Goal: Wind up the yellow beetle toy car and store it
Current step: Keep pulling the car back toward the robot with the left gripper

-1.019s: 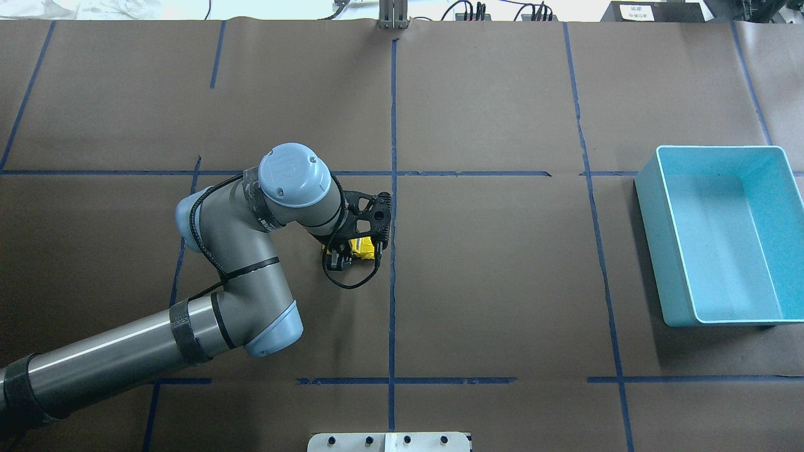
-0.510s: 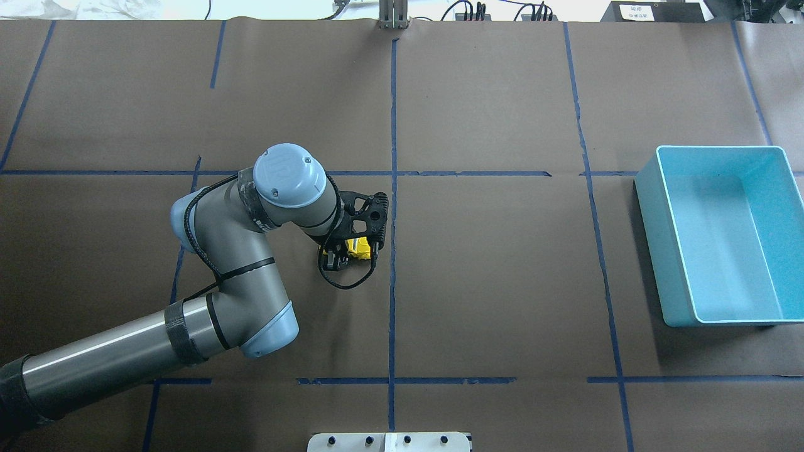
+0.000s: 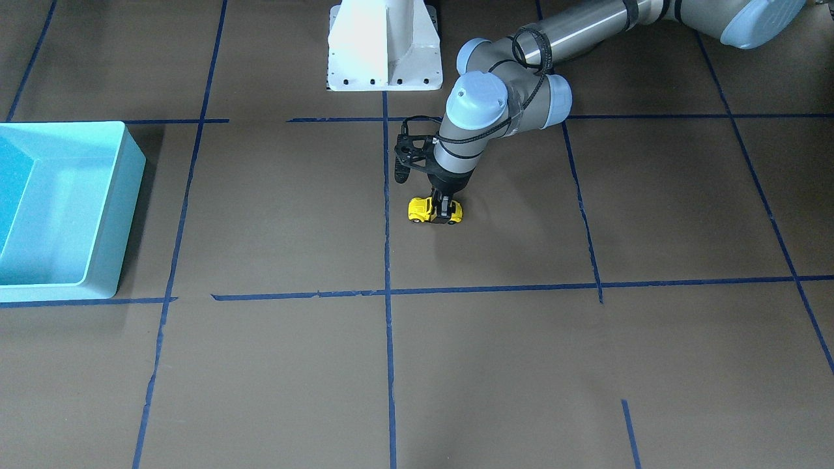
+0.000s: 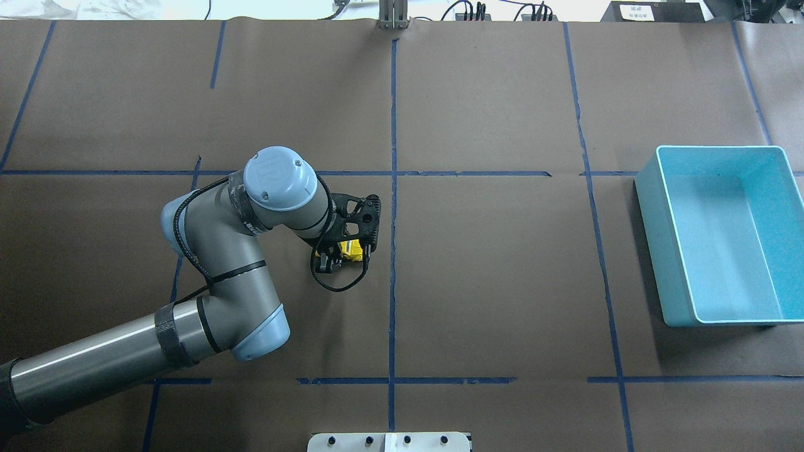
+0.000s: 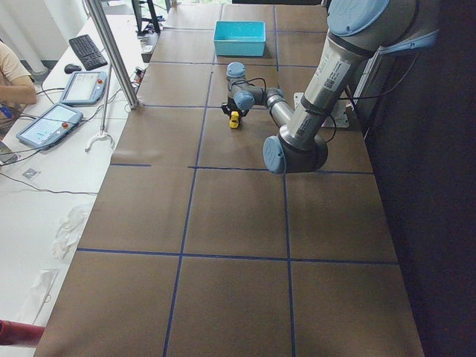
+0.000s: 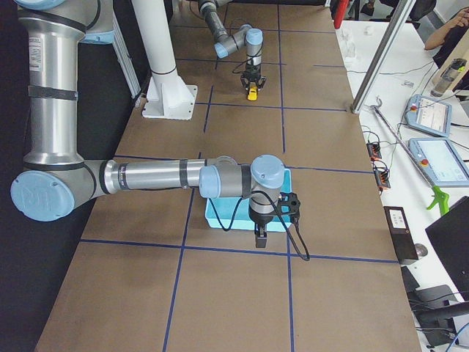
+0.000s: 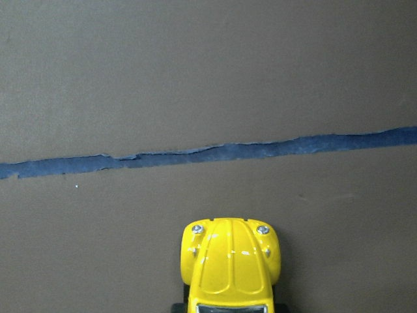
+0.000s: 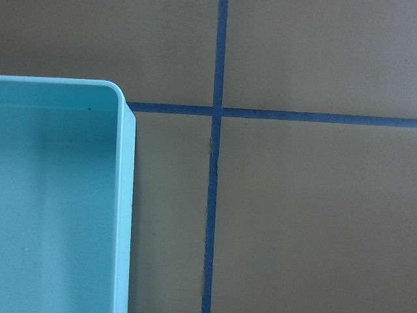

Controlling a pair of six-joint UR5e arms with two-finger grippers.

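The yellow beetle toy car (image 3: 420,210) stands on its wheels on the brown paper near the table's centre line. It also shows in the overhead view (image 4: 352,249) and the left wrist view (image 7: 231,264), nose toward a blue tape line. My left gripper (image 3: 445,213) points straight down and is shut on the car's rear half. The light blue bin (image 4: 653,207) stands empty at the table's right end. My right gripper (image 6: 260,238) shows only in the exterior right view, hanging just beside the bin's near wall; I cannot tell if it is open or shut.
The white robot base plate (image 3: 384,45) sits at the table's near edge. Blue tape lines (image 4: 393,188) split the brown paper into squares. A metal pole (image 6: 381,51) and teach pendants (image 6: 432,117) stand on the white side table beyond the far edge.
My left arm has slid to the left in the overhead view, dragging the yellow car along the paper with it. The bin has not moved.
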